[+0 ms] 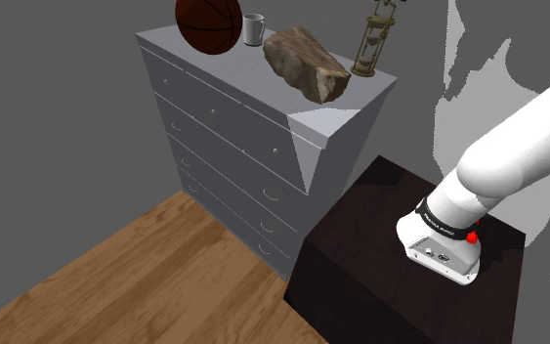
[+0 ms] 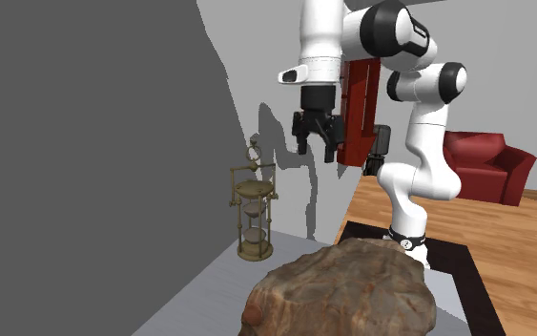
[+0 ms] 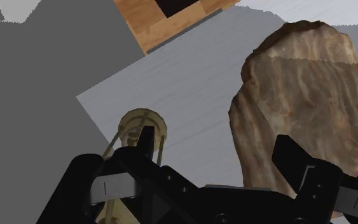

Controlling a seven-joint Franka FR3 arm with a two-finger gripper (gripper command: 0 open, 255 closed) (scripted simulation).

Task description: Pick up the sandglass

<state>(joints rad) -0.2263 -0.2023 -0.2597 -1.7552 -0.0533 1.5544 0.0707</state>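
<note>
The sandglass [image 1: 365, 44] is a brass-coloured frame with a small ornament on top. It stands upright at the far corner of the grey dresser top [image 1: 238, 68], next to a wall. In the second exterior view my black gripper [image 2: 317, 151] hangs in the air above the sandglass [image 2: 254, 215], off to that view's right, and touches nothing. In the wrist view the sandglass [image 3: 139, 130] appears from above, just beyond one fingertip [image 3: 147, 139] and partly hidden by it. The gripper [image 3: 219, 149] is open, with bare dresser top between its fingers.
A big brown rock [image 1: 307, 64] lies on the dresser close beside the sandglass, under the other finger [image 3: 292, 156]. A basketball [image 1: 207, 24] and a mug [image 1: 253, 29] stand farther along. The dark stand [image 1: 380, 244] adjoins the dresser. A red armchair [image 2: 485, 162] stands behind the arm.
</note>
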